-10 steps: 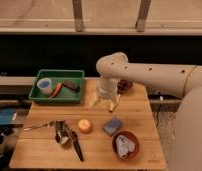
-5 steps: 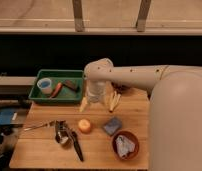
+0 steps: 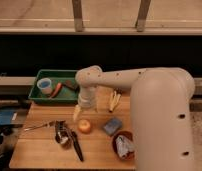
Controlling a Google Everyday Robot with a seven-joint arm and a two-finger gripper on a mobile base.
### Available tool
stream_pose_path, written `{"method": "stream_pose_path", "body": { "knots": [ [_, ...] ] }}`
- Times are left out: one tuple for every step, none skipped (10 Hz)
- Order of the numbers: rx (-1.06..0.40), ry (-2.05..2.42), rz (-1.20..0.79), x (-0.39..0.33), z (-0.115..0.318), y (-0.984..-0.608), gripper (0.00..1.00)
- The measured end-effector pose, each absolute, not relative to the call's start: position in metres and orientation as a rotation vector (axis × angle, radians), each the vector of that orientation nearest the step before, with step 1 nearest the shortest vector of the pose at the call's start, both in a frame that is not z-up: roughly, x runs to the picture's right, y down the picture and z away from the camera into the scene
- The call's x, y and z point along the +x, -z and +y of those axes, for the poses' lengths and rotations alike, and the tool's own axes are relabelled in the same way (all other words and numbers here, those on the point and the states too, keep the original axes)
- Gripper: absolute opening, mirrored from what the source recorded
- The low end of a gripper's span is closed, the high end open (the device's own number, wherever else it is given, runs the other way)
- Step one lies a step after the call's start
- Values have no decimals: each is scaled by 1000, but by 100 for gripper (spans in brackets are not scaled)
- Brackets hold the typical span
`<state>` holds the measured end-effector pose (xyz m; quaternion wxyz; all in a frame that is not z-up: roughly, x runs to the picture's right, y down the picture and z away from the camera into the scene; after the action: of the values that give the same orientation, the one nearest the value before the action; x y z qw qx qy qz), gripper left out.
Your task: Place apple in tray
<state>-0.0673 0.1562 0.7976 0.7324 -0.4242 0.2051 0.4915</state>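
The apple (image 3: 84, 126), small, round and yellow-orange, sits on the wooden table (image 3: 39, 145) near its middle. The green tray (image 3: 38, 94) stands at the table's back left and holds a blue cup (image 3: 44, 86), an orange-red carrot-like item (image 3: 56, 89) and a dark block (image 3: 70, 84). My gripper (image 3: 83, 111) hangs from the cream arm (image 3: 124, 80) just above and slightly left of the apple, between the apple and the tray.
A pale banana (image 3: 114, 99) lies at the back of the table. A blue-grey sponge (image 3: 113, 126) lies right of the apple. A brown-red bowl (image 3: 123, 145) with a crumpled white item sits front right. Metal tongs, a small cup and a dark utensil (image 3: 69, 140) lie front left.
The arm has swung left and down across the table, bringing my gripper from near the banana to just above the apple. The apple has not moved.
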Motion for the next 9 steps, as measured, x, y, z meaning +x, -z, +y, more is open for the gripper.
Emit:
{"method": "stream_pose_path", "body": {
  "knots": [
    [-938,-1076,450,-70,157,-797,80],
    [-933,-1081,455,-66,157,-798,80],
    [-933,-1080,456,-66,157,-798,80],
    [-933,-1077,454,-68,157,-798,80],
    [-933,-1074,457,-68,157,-798,80],
    [-936,-1063,467,-71,161,-801,80],
    [-943,-1049,476,-77,168,-806,80],
    [-949,-1041,480,-81,172,-809,80],
    [-955,-1040,489,-79,175,-813,80]
  ]
}}
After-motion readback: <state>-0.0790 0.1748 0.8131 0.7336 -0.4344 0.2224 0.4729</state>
